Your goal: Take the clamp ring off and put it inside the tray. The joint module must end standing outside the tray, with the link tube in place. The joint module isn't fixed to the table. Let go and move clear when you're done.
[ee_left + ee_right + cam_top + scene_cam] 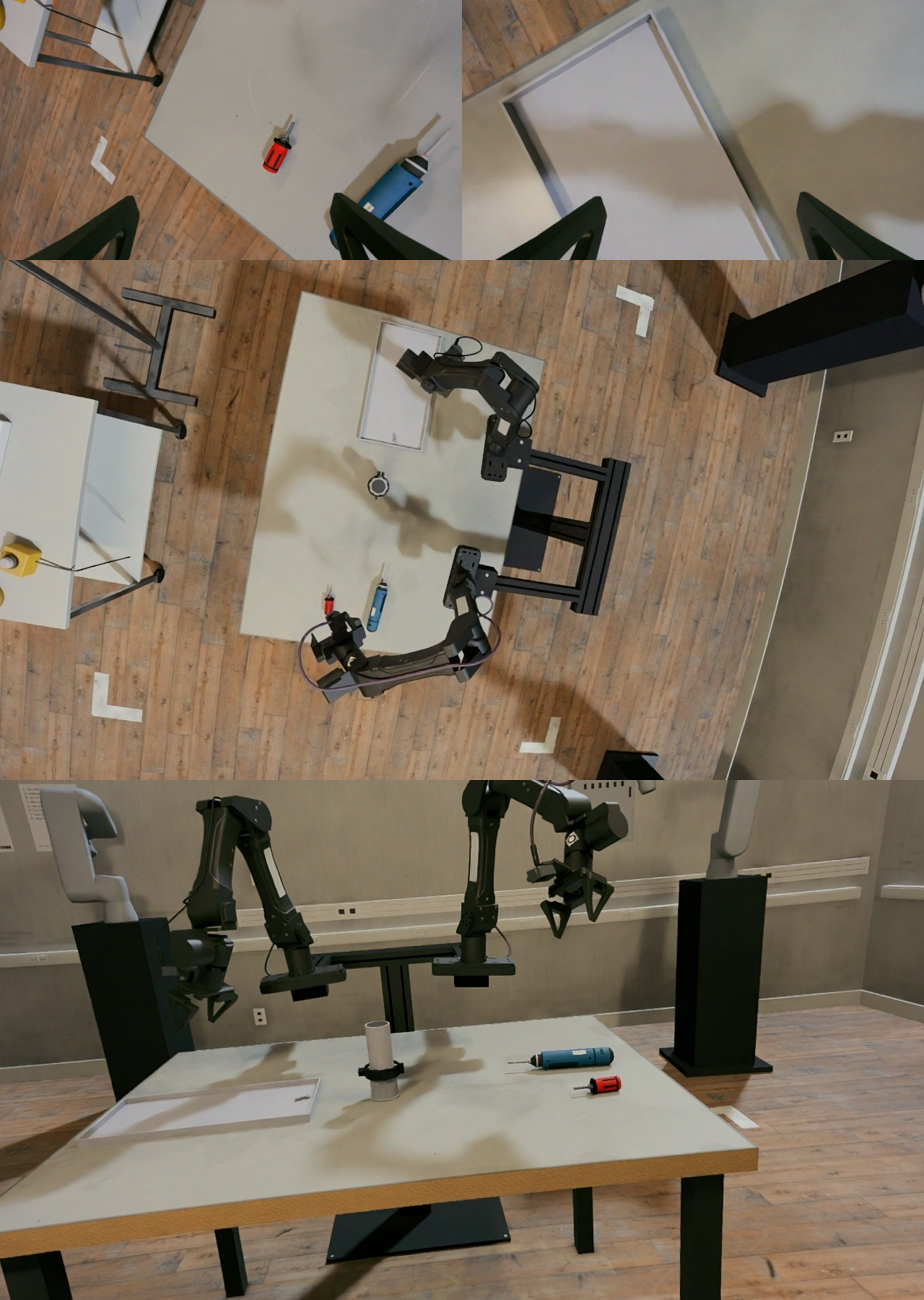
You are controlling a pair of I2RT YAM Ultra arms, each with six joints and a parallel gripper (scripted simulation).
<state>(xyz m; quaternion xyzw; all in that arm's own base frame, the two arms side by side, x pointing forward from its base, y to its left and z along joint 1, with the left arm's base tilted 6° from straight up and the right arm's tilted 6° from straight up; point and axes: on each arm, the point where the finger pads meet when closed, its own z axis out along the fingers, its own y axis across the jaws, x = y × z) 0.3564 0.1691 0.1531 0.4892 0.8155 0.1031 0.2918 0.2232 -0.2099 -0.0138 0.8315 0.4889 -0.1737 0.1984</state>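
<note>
Black clamp ring [381, 1073] rounds 1 pale tube (both pincers wide open, holding nothing).

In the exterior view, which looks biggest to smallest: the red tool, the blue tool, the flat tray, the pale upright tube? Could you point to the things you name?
1. Flat tray [193, 1134]
2. Blue tool [572, 1058]; pale upright tube [380, 1048]: too alike to rank
3. Red tool [606, 1085]

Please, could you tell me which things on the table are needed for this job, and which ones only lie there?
For the job:
- clamp ring, around the upright assembly
- link tube, standing up
- joint module, outside the tray
- tray

Apparently just lying there:
- blue tool
- red tool
- small piece in the tray, purpose unclear
</note>
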